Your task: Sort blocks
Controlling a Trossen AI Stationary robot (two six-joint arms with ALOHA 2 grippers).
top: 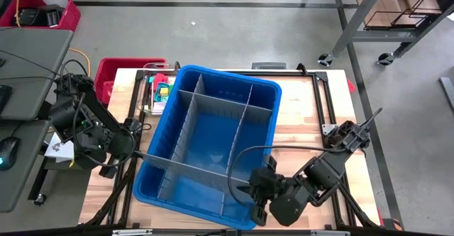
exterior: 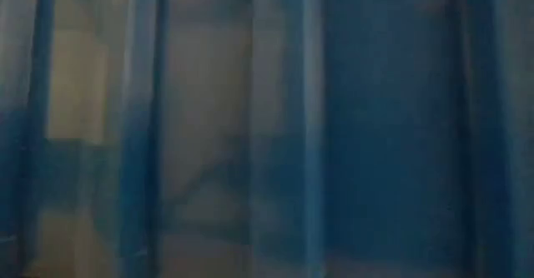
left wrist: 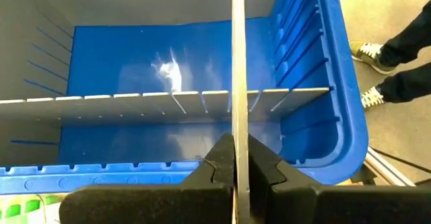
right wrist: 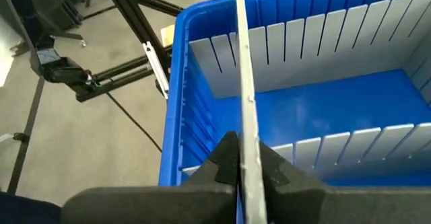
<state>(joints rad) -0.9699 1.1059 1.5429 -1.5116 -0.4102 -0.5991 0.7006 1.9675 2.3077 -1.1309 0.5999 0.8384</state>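
A large blue bin (top: 227, 78) with slotted walls stands in the middle of the table and holds several fixed grey dividers (top: 213, 100). One long thin grey divider panel (top: 191, 169) spans the bin's near part between my two grippers. My left gripper (top: 135, 153) is shut on its left end and my right gripper (top: 248, 186) on its right end. Small coloured blocks (top: 162, 91) lie in a clear box beside the bin's far left corner. The low view is filled by the bin's blurred blue wall (exterior: 384, 128). My left gripper pinches the panel's left end (left wrist: 237, 158) between its two fingers, one on each flat face. It comes slanting down from the table's left, along the panel. The panel stands on edge and runs away over a cross divider (left wrist: 168, 97). My right gripper pinches the panel's right end (right wrist: 246, 150) between its two fingers, one on each face. It comes slanting down from the near right, along the panel. The panel stands on edge over the bin's near part (right wrist: 176, 116).
A red basket (top: 120, 69) sits at the table's far left, another (top: 39, 13) farther off on the floor. A desk with a mouse (top: 8, 151) stands to the left. A metal rack (top: 397, 16) is beyond the table. A person's shoes (left wrist: 370, 52) show beside the bin.
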